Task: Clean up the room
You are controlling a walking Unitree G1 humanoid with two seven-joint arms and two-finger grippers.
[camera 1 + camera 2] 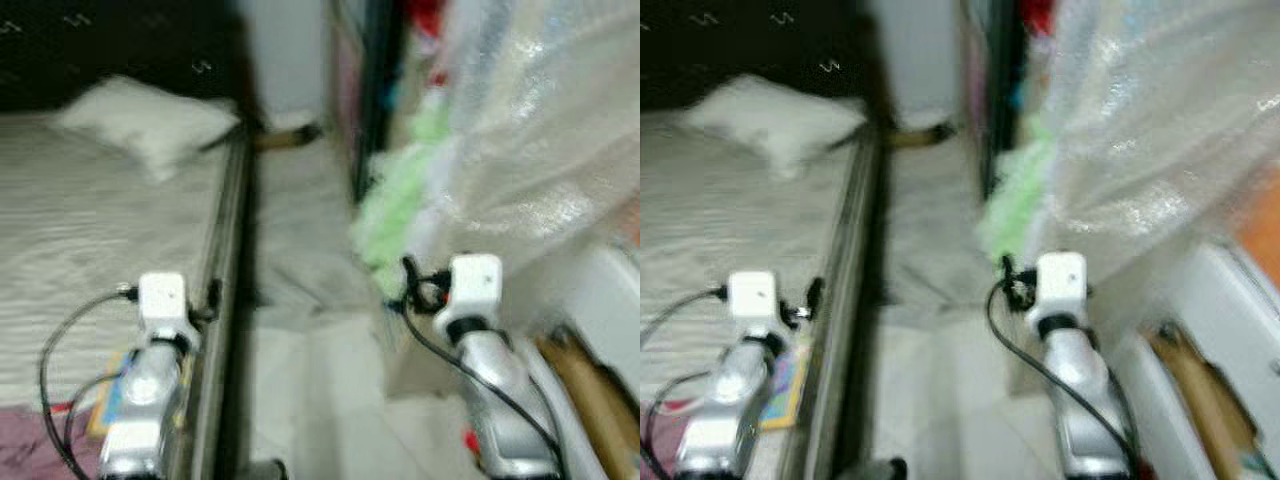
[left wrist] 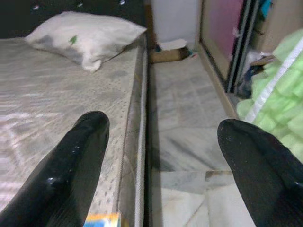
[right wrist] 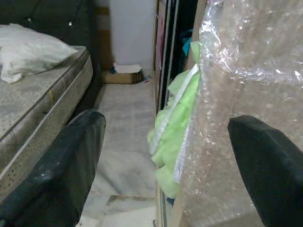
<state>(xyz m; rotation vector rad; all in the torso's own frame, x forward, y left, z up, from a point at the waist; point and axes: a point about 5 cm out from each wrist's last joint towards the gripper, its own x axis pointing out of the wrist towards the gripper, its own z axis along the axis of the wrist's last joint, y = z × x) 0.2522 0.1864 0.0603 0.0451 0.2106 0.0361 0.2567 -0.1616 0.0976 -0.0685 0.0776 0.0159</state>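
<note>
Right now both arms reach forward, and each gripper is empty with its two black fingers spread wide apart. The left gripper (image 2: 158,165) hangs over the edge of the bed (image 2: 52,99), with one finger above the mattress and the other above the floor. Far ahead of it a white pillow (image 2: 85,38) lies on the bed, near the dark headboard (image 1: 110,45). Just below this gripper, a small bright-colored flat thing (image 2: 102,220) peeks out at the mattress edge; it is too blurry to name.

The right gripper (image 3: 165,165) is held over the pale stone floor (image 3: 125,137), in the narrow path beside the bed. Close ahead of it, on its right, a soft light-green bundle (image 3: 177,127) hangs down next to a big thing wrapped in clear bubble wrap (image 3: 251,71). Straight ahead, well apart from both grippers, a low cardboard box (image 3: 123,74) sits on the floor against the white wall (image 3: 130,28). Right of the path stands a wardrobe with a dark sliding door (image 3: 165,52).
</note>
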